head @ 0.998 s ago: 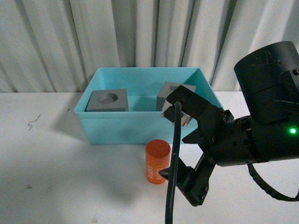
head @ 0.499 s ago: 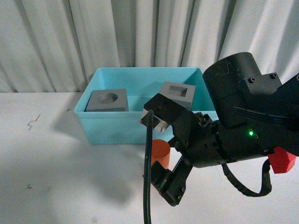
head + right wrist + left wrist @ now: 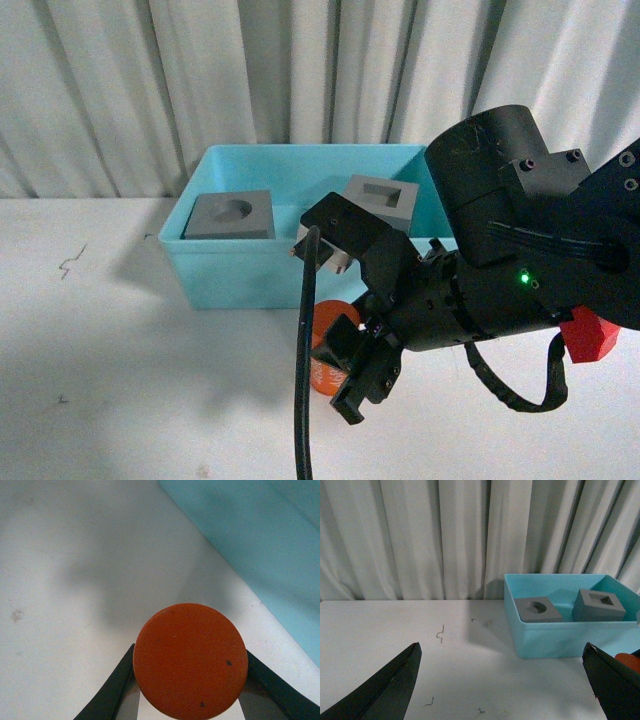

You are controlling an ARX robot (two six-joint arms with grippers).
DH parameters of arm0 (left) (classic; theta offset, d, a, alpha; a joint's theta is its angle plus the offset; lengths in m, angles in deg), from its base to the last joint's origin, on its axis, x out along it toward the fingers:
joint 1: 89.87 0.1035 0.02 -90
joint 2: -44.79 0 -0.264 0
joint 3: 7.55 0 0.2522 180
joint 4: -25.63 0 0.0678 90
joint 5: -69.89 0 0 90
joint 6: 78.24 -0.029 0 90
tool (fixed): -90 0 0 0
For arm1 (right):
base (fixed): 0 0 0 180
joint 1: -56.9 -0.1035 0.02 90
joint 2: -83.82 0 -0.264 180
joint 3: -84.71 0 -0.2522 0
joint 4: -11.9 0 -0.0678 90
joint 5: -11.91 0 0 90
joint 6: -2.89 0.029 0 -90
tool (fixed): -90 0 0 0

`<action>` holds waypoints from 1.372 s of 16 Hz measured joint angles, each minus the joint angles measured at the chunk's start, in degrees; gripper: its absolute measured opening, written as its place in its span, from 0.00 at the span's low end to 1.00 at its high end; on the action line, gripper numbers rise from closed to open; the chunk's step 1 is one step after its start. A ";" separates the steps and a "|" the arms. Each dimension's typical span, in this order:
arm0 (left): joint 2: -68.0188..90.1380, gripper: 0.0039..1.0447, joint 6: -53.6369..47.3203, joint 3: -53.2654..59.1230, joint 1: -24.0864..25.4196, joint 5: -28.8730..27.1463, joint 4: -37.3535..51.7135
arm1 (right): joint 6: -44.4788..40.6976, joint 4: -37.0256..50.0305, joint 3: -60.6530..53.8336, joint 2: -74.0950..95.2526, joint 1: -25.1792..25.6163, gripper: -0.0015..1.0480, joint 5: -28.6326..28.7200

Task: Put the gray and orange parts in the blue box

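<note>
Orange cylinder (image 3: pixel 190 661) between right fingers (image 3: pixel 112 695)

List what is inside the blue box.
Two gray cubes sit in the blue box: the round-recess cube and the square-recess cube. The right arm hides its front right corner.

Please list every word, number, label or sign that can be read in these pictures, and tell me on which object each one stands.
None can be read.
The orange cylinder: its side is mostly hidden behind the right gripper; no digits show.
Its top face in the right wrist view: only dark specks.
The gray cubes and the blue box: no text.
</note>
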 joint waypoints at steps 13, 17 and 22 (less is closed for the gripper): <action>0.00 0.94 0.00 0.00 0.00 0.00 0.00 | 30.08 12.79 9.22 -14.29 12.57 0.45 -20.90; 0.00 0.94 0.00 0.00 0.00 0.00 0.00 | 36.48 8.61 21.16 -6.05 4.83 0.45 -22.97; 0.00 0.94 -0.02 0.00 0.00 0.00 0.00 | 42.95 5.27 24.02 0.76 -1.29 0.45 -23.67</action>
